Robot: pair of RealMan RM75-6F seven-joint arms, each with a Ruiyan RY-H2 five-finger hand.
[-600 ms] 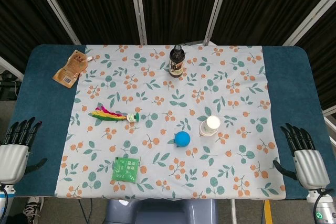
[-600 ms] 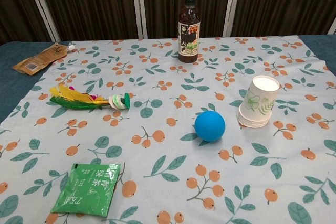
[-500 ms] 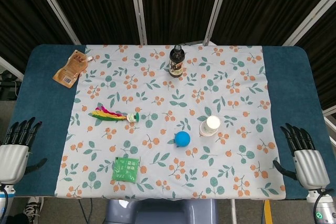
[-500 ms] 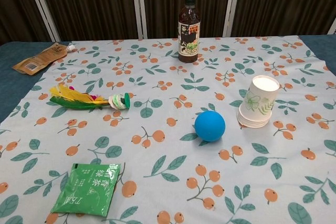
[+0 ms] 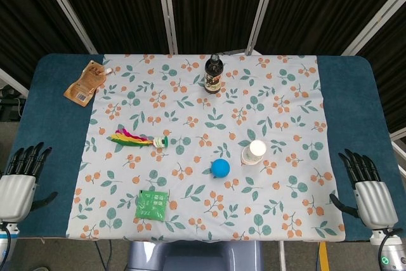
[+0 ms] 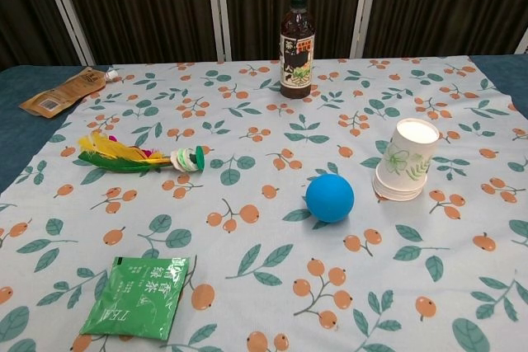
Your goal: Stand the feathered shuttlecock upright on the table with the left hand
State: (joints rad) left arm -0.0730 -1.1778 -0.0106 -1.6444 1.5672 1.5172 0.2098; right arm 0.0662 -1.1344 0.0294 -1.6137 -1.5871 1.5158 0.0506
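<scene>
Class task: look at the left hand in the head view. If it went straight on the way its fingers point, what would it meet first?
The left hand points toward the far side, over bare blue table; the brown pouch is probably first, depth unclear.

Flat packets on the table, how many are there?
2. A brown pouch lies at the far left on the blue table, off the floral cloth. A green packet lies on the cloth's near edge, in front of the shuttlecock. None seems hidden.
</scene>
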